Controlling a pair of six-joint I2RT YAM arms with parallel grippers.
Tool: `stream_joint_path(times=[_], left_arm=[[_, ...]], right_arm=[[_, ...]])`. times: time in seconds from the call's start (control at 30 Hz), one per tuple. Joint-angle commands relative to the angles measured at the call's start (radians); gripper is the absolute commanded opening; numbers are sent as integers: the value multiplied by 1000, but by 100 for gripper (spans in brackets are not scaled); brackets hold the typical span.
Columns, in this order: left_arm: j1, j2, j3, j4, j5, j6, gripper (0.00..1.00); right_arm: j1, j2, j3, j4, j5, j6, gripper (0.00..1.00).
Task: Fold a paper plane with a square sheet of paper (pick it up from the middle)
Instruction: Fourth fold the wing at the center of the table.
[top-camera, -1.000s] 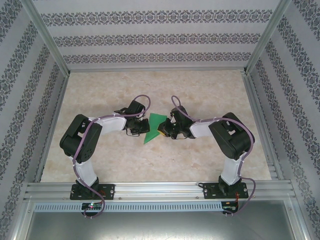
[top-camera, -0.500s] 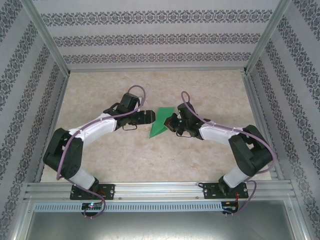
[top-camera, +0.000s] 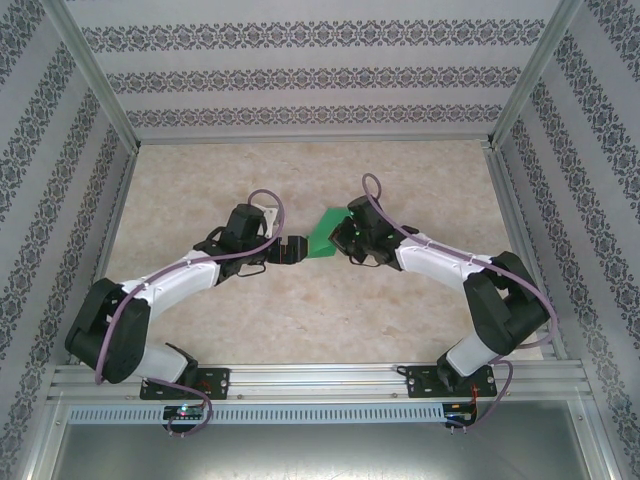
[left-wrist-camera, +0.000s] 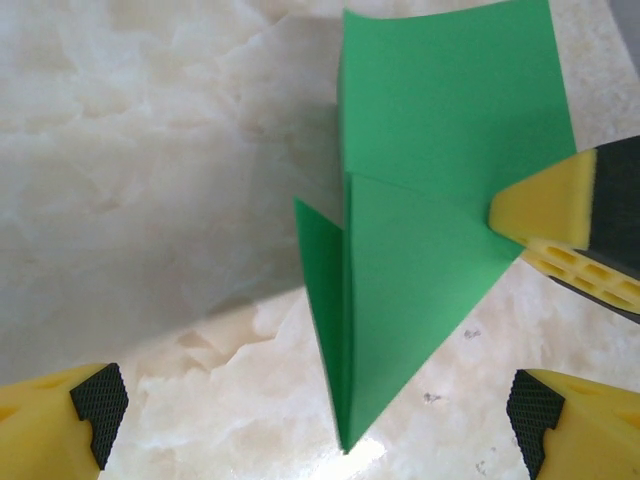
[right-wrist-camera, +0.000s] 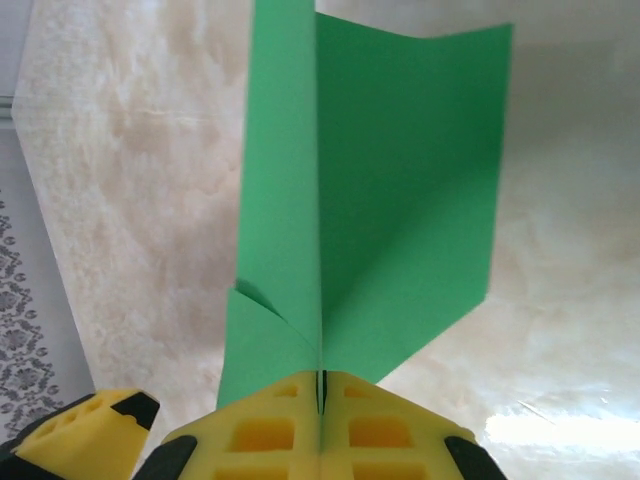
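Note:
The square sheet of paper, bright green, is folded into a pointed paper plane (top-camera: 324, 238) with creased wings. It is held up above the middle of the table. My right gripper (top-camera: 342, 240) is shut on its folded keel near the nose (right-wrist-camera: 320, 385), and the wings (right-wrist-camera: 400, 180) spread away from the yellow fingers. My left gripper (top-camera: 292, 250) stands open just left of the plane, apart from it. In the left wrist view the plane's pointed tip (left-wrist-camera: 400, 280) hangs between my wide-spread fingertips (left-wrist-camera: 315, 405), and a yellow finger (left-wrist-camera: 545, 205) of the right gripper presses the plane's right edge.
The marble-patterned table (top-camera: 300, 320) lies below. Aluminium rails (top-camera: 320, 378) run along the near edge and up the corners, and patterned walls (top-camera: 310, 80) close in the back and both sides.
My left gripper has opened and let go of the plane. Both arms have risen higher over the table, and the right gripper has carried the plane away from the bases.

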Motion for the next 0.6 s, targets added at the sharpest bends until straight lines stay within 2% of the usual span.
stream_joint_path(times=[0.0, 0.2, 0.4, 0.57], left_arm=[[4, -38, -15, 70, 2, 44, 100], [2, -42, -32, 98, 12, 60, 100], [-23, -15, -40, 133, 45, 100, 100], [-83, 26, -54, 177, 8, 179, 99]], right_arm=[[32, -10, 76, -126, 124, -75, 0], [74, -23, 142, -235, 240, -119, 0], [55, 25, 86, -146, 143, -29, 0], [32, 70, 21, -38, 57, 87, 0]])
